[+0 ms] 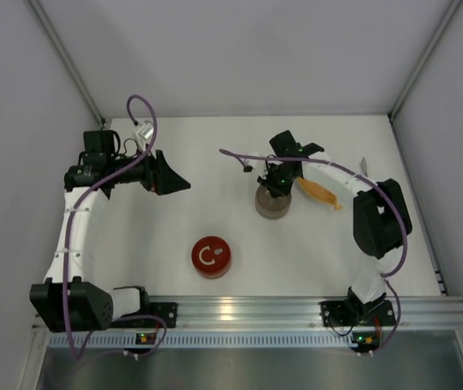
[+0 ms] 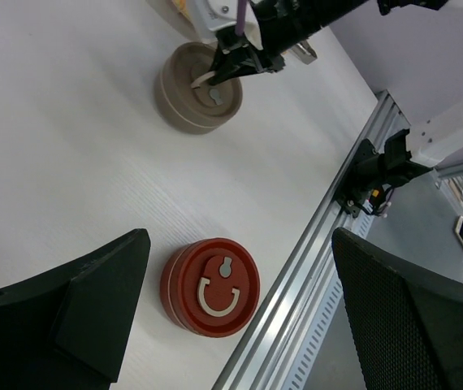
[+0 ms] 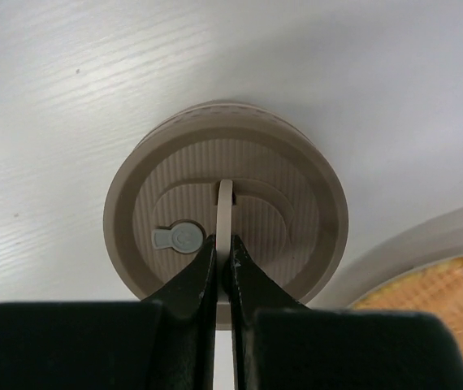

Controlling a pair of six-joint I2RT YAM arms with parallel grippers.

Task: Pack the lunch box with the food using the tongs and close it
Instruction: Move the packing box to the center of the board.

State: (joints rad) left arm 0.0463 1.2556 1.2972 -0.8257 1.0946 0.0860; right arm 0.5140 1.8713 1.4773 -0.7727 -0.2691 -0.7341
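The right gripper (image 3: 223, 253) is clenched on the pale loop handle (image 3: 225, 201) that stands upright on the lid of the beige tin (image 3: 296, 211), with the black fingers (image 3: 192, 280) pinching the loop from both sides. This tin sits on the white table (image 1: 313, 252), right of centre and about halfway between the near rail and the far wall. Its ribbed lid also carries a small grey tab (image 3: 175, 238) just left of the handle. Just right of the tin lies an orange piece of food with a tail, like a fried shrimp. The white forearm of the right arm (image 1: 337, 172) crosses above it and hides part of it, and from the right wrist only a textured orange patch shows at the edge. A thin grey strip (image 1: 364, 166) lies farther right, near the wall, too small to identify. The red tin (image 1: 211, 257) stands well apart from the beige one, nearer and to the left, close to the metal rail (image 1: 248, 309), and its own loop handle (image 2: 218, 294) lies flat on the lid. The left gripper (image 1: 173, 179) hangs on the far left with its jaws spread wide and nothing between them, well away from both tins.
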